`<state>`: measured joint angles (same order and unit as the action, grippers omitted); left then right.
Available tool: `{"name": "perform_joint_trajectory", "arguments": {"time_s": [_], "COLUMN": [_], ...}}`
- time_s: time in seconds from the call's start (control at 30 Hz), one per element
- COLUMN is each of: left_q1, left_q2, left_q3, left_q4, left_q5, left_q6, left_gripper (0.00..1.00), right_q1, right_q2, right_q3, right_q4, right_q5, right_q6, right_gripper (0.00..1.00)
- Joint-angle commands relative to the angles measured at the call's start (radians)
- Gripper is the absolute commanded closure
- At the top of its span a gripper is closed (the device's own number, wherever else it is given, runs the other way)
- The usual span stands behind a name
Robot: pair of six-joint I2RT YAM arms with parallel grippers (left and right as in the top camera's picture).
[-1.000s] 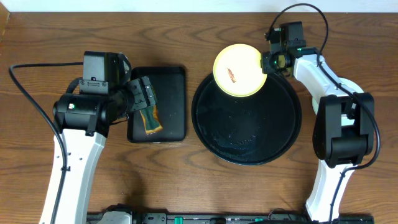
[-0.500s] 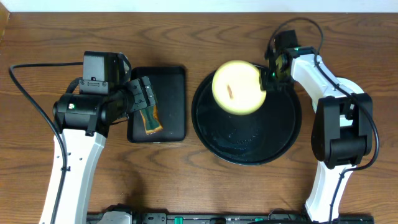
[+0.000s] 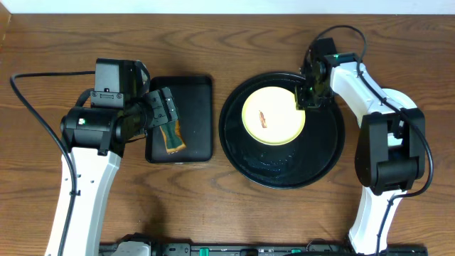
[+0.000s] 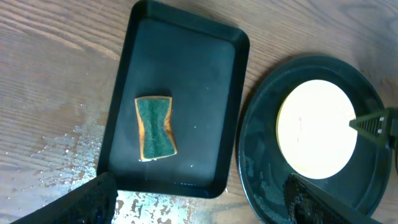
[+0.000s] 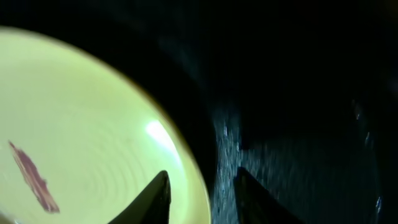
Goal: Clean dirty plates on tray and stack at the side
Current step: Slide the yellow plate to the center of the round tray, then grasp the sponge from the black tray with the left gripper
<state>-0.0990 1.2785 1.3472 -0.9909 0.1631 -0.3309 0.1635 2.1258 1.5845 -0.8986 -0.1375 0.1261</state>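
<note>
Right gripper (image 3: 303, 99) | fingers straddle yellow plate (image 3: 270, 117) rim, clamping unclear | plate flat on tray (image 3: 284, 169)

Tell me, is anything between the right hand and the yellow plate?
Nothing visible: the right hand straddles the rim of the pale yellow round plastic plate, which lies in the glossy black round tray.

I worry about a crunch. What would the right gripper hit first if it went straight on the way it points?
Most likely the rim of the yellow plate, which lies between the right gripper's fingertips, with the black tray just below it. Depth is unclear.
</note>
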Motion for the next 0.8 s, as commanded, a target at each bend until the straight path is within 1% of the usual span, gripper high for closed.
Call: {"name": "perform_joint_trajectory", "arguments": {"time_s": [0.0, 0.13, 0.17, 0.2, 0.23, 0.27, 0.3, 0.37, 0.43, 0.5, 0.6, 0.67, 0.77], "left_q1": [0.003, 0.003, 0.003, 0.003, 0.003, 0.003, 0.003, 0.003, 0.003, 0.003, 0.003, 0.003, 0.003], "left_q2": [-0.005, -0.005, -0.005, -0.005, -0.005, -0.005, -0.005, -0.005, -0.005, -0.005, -0.005, -0.005, -0.002], "left_q3": [0.015, 0.015, 0.015, 0.015, 0.015, 0.015, 0.015, 0.015, 0.015, 0.015, 0.015, 0.015, 0.01], "left_q4": [-0.003, -0.003, -0.003, -0.003, -0.003, -0.003, -0.003, -0.003, -0.003, -0.003, -0.003, -0.003, -0.003], "left_q5": [0.009, 0.009, 0.009, 0.009, 0.009, 0.009, 0.009, 0.009, 0.01, 0.01, 0.01, 0.01, 0.013], "left_q6": [0.017, 0.017, 0.017, 0.017, 0.017, 0.017, 0.017, 0.017, 0.016, 0.016, 0.016, 0.016, 0.016], "left_gripper": [0.14, 0.14, 0.14, 0.14, 0.14, 0.14, 0.14, 0.14, 0.14, 0.14, 0.14, 0.14, 0.14], "right_q1": [-0.009, -0.01, -0.01, -0.011, -0.011, -0.014, -0.017, -0.022, -0.027, -0.027, -0.025, -0.021, -0.016], "right_q2": [-0.033, -0.031, -0.031, -0.031, -0.031, -0.031, -0.032, -0.041, -0.062, -0.095, -0.141, -0.163, -0.17], "right_q3": [-0.039, -0.114, -0.139, -0.158, -0.17, -0.175, -0.175, -0.174, -0.174, -0.173, -0.173, -0.174, -0.174], "right_q4": [0.04, 0.123, 0.151, 0.169, 0.179, 0.175, 0.163, 0.133, 0.093, 0.032, -0.039, -0.052, -0.036], "right_q5": [-0.002, -0.004, -0.013, -0.022, -0.025, -0.025, -0.025, -0.024, -0.021, -0.011, 0.037, 0.072, 0.111], "right_q6": [-0.106, -0.152, -0.171, -0.189, -0.191, -0.187, -0.179, -0.143, -0.077, 0.038, 0.165, 0.202, 0.198], "right_gripper": [0.72, 0.73, 0.75, 0.8, 0.87, 0.97, 0.99, 0.99, 0.99, 0.99, 0.98, 0.99, 0.99]}}
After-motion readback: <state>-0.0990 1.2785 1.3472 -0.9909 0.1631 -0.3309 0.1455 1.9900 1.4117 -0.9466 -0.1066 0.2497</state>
